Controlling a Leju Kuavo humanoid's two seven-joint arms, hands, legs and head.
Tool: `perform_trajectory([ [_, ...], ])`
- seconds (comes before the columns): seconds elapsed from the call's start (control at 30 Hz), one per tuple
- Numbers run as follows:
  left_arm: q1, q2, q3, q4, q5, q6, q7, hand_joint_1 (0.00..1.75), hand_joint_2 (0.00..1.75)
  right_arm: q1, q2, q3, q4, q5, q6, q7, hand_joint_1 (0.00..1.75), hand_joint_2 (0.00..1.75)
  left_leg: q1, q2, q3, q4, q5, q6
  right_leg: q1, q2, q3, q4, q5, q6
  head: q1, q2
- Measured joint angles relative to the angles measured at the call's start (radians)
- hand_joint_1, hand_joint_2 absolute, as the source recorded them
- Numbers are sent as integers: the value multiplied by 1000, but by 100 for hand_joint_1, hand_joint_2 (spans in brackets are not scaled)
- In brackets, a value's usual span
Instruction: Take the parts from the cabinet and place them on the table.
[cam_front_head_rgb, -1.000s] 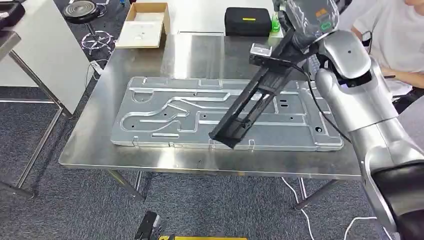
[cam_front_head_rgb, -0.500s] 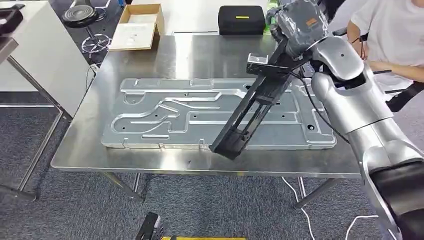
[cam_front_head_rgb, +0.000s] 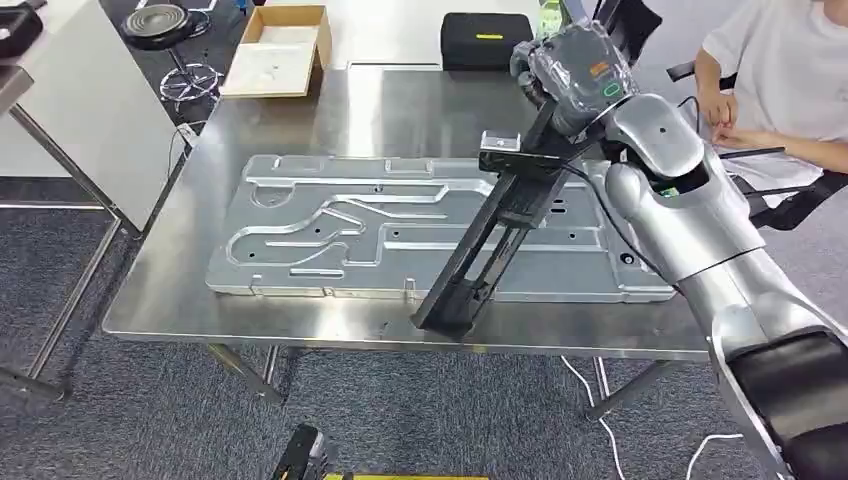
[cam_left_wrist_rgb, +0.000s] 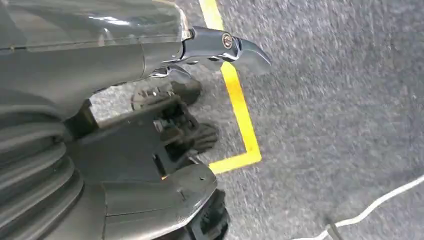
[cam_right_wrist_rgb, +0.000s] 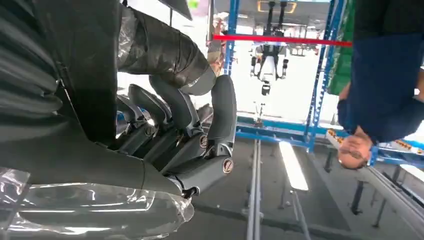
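Black rail part hanging tilted over plate on tabletop, low end near front edge. Right hand gripping its top end. Left hand hanging by floor, state unclear. Part carried over; setting down remaining.

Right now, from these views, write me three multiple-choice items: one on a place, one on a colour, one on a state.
1. Where does the long rail part's lower end sit?
A. near the table's front edge
B. in the cardboard box
C. on the floor

2. What colour is the rail part?
A. yellow
B. black
C. white

3. How does the rail part lie?
A. flat on the metal plate
B. tilted, upper end at the right hand
C. upright

Answers: 1 A, its lower end lies by the front edge; 2 B, it shows dark against the silver plate; 3 B, it slopes up toward the hand.
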Motion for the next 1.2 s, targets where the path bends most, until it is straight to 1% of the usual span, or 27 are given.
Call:
perform_trajectory([
  [0.03,0,0,0,0,0,0,0,0,175,0,0,3,-3,0,0,0,175,175,4,1,5,-14,7,9,5,0,5,-6,3,11,0,0],
  [0.07,0,0,0,0,0,0,0,0,175,1,0,3,-5,0,0,0,175,175,12,2,13,-25,14,13,2,0,2,-5,-3,12,0,0],
  [0.1,-2,-1,0,0,0,-2,0,0,175,-1,0,6,-6,-13,2,-8,175,175,10,5,17,-31,17,21,0,-1,-80,181,-108,20,1,0],
  [0.13,-1,-1,0,0,0,-3,0,0,175,7,-1,7,-6,-24,8,-11,175,175,9,5,16,-31,17,22,0,-1,-124,268,-137,24,1,0],
  [0.17,0,0,0,0,0,-3,0,0,175,12,-2,9,-6,-28,13,-15,175,175,9,4,16,-29,16,23,0,-1,-140,295,-132,25,1,0],
  [0.2,1,0,0,0,-1,-4,1,0,175,16,-2,13,-6,-31,14,-18,175,175,9,4,16,-27,15,23,-1,-1,-130,268,-104,25,1,0],
  [0.27,0,-1,0,0,-2,-5,1,0,175,16,-2,16,-9,-38,15,-26,175,175,9,1,16,-17,8,18,-4,-4,-56,114,-16,24,1,0],
  [0.3,0,-1,0,0,-2,-5,1,0,175,16,-2,16,-13,-41,15,-29,175,175,9,1,16,-10,2,15,-5,-7,-14,30,17,21,1,0],
  [0.33,-1,-1,0,0,-2,-5,1,0,175,14,-2,18,-13,-42,16,-32,175,175,1,1,9,-3,-3,8,2,-7,-3,9,-4,17,1,0],
  [0.43,-2,-1,-1,0,-3,-6,3,0,175,17,-1,22,-14,-42,13,-38,175,175,3,1,8,-5,-1,-3,6,-3,-9,7,0,1,0,0],
  [0.5,-2,-1,-1,0,-2,-6,4,0,175,17,-2,21,-14,-29,-3,-29,175,175,5,1,3,7,-14,-15,-4,-4,-3,-3,8,-13,1,0],
  [0.53,-3,-1,-1,0,-1,-7,5,0,175,17,-2,21,-14,-23,-17,-24,175,175,4,0,-10,41,-40,-21,-5,-3,-2,-4,8,-19,0,0],
  [0.6,-3,-1,0,0,0,-8,9,0,175,20,-2,21,-14,-15,-33,-22,175,175,9,0,-76,189,-115,-29,-5,-3,-2,-4,7,-22,0,0],
  [0.63,-2,-1,-1,0,0,-8,9,0,175,23,-3,21,-13,-14,-37,-21,175,175,11,0,-115,269,-142,-33,-4,-3,-3,-4,6,-23,0,0],
  [0.67,-1,-1,-1,0,-2,-7,9,0,175,28,-3,21,-13,-13,-39,-21,175,175,12,1,-134,305,-144,-34,-4,-2,-2,-3,6,-23,0,0],
  [0.7,0,-1,-1,0,-5,-6,7,0,175,32,-3,21,-13,-13,-39,-21,175,175,13,1,-130,290,-123,-34,-4,-2,-2,-3,6,-23,0,0],
  [0.73,-1,-1,-2,0,-10,-6,3,0,175,33,-3,21,-13,-12,-39,-22,175,175,13,1,-107,236,-86,-32,-4,0,-1,-3,3,-22,0,0],
  [0.8,-1,0,-10,0,-19,-5,-6,0,175,33,-3,21,-13,-7,-39,-24,175,175,12,0,-16,47,7,-19,-4,2,6,-2,-4,-15,0,0],
  [0.83,-2,0,-13,0,-21,-5,-9,0,175,33,-3,21,-13,-5,-39,-25,175,175,10,0,5,6,-4,-9,-5,1,7,-3,-6,-12,0,0],
  [0.87,-4,0,-16,0,-21,-5,-11,0,175,31,-5,21,-13,-4,-39,-25,175,175,4,1,14,-11,-13,-6,0,1,6,-2,-9,-4,0,0],
  [0.93,-4,0,-19,0,-22,-5,-11,0,175,33,-5,21,-13,-3,-39,-26,175,175,1,1,14,-18,-12,3,-2,1,13,-4,5,10,0,0],
  [0.97,-3,1,-19,0,-22,-4,-12,0,175,32,-5,21,-13,-3,-39,-26,175,175,5,1,24,-26,-9,10,1,1,15,-1,8,16,1,0],
  [1.03,-4,0,-21,0,-22,-3,-13,0,175,29,-10,20,-13,-3,-39,-26,175,175,8,1,46,-37,-7,20,-6,-1,1,31,-12,22,1,0],
  [1.07,-4,0,-21,0,-22,-2,-14,0,175,27,-9,21,-13,-3,-38,-26,175,175,7,1,49,-37,-10,25,-5,-2,-27,83,-38,26,1,0],
  [1.13,-5,0,-25,0,-22,-2,-15,0,175,31,-11,21,-11,-2,-37,-29,175,175,5,1,58,-36,-17,31,-6,-1,-117,231,-97,31,0,0],
  [1.17,-3,0,-25,0,-22,-1,-15,0,175,35,-12,21,-10,0,-35,-29,175,175,5,0,63,-35,-22,31,-6,-1,-155,281,-103,29,1,0],
  [1.2,-1,0,-25,0,-22,-1,-15,0,175,39,-13,21,-8,1,-35,-30,175,175,5,-1,70,-35,-29,30,-6,-2,-167,277,-83,32,1,0],
])
